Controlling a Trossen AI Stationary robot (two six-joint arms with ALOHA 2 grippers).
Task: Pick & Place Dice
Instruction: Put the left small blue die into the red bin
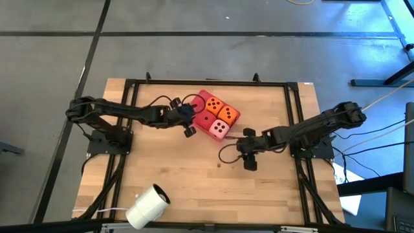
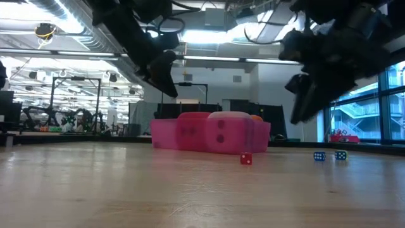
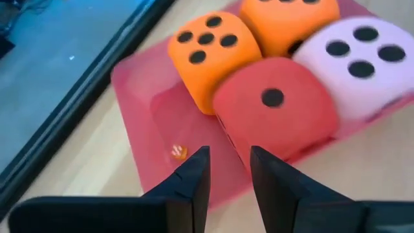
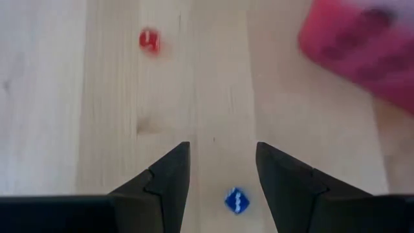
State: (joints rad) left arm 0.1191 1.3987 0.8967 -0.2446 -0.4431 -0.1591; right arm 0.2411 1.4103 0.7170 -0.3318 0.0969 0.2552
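Four large soft dice sit close together on a flat red tray (image 1: 202,95) at the table's far middle: two orange (image 3: 210,55) (image 3: 288,19), one red (image 3: 278,103) with one pip up, one pink (image 3: 359,58) with four pips up. My left gripper (image 3: 229,171) hovers above the tray's left part, just short of the red die, open by a narrow gap with nothing in it. My right gripper (image 4: 223,175) hangs open above bare wood to the right of the tray. A tiny blue cube (image 4: 237,199) lies on the table below its gap, untouched.
A tiny red cube (image 4: 149,40) and one tiny blue one and one tiny green one lie on the wood near my right gripper. A tiny orange bead (image 3: 179,152) lies on the tray. A white roll (image 1: 147,206) lies at the near left. Black frame rails (image 1: 129,83) border the table.
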